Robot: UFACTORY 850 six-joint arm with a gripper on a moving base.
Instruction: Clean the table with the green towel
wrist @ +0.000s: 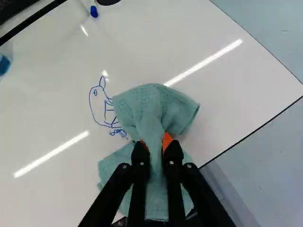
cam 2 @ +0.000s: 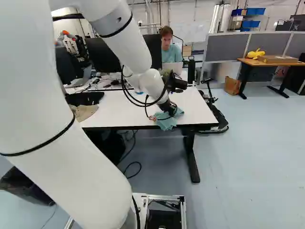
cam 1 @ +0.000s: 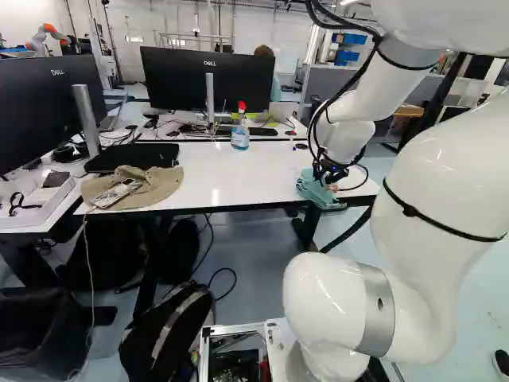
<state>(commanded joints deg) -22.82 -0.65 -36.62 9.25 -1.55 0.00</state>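
Note:
At the table's near right part my gripper (cam 1: 328, 177) points down at the towel. The green towel (cam 2: 166, 121) partly hangs over the near edge in the right base view. In the wrist view the gripper (wrist: 155, 149) is shut on the bunched green towel (wrist: 161, 106), pinched between its orange pads, with cloth spread ahead and beneath. A blue marker drawing (wrist: 102, 106) shows on the white table (wrist: 227, 94), its one side partly covered by the towel.
A spray bottle (cam 1: 240, 134) with a red nozzle stands farther back. A tan cap (cam 1: 151, 188) and a black laptop (cam 1: 131, 157) lie at the table's left end. Monitors (cam 1: 187, 83) stand behind. In the wrist view a blue-tipped marker (wrist: 94, 11) lies beyond the drawing.

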